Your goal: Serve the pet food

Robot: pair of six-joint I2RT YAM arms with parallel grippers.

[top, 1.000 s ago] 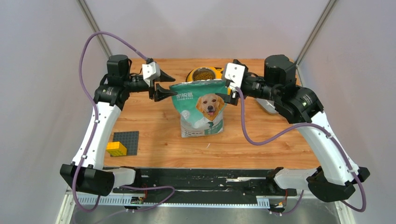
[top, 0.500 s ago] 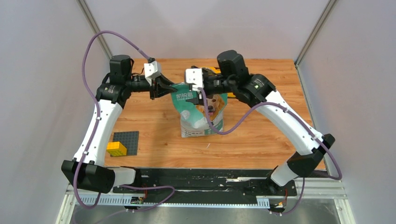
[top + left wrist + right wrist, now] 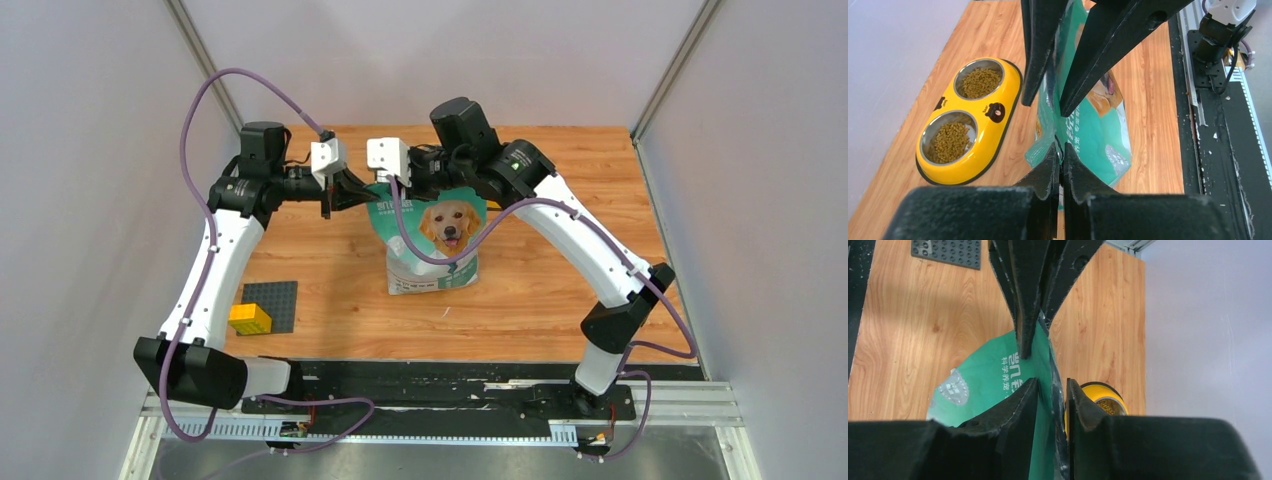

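Teal pouch with the retriever print stands upright mid-table on the wood tabletop, top edge running left–right. Both grippers sit at its top-left corner, facing each other along that edge.

- left gripper: jaws fully closed, pinching the pouch's top corner.
- right gripper: reaches in from the right across the pouch top. Jaws are narrow but apart, one finger each side of the top edge. We can't tell if the pads touch the film.

Pet food: kibble shows in both steel bowls of the yellow double feeder, just behind the pouch at the far side of the table. Whatever is inside the pouch is hidden.

Our read: the bowls look filled, so this is work on the pouch mouth. We can't say whether it's opening or sealing. Key relation: the edge lies in line with both jaw pairs. The left arm has the hold, the right is just beside it toward the middle. Any slide by the right would go rightward along the edge.

Room: bare wood left and in front of the pouch; a grey tray to the right, now hidden by the right arm. The feeder is close behind, so tipping backward is the risk. Right arm's purple cable hangs across the pouch front and could snag. Grey baseplate with yellow brick is well apart, near-left.
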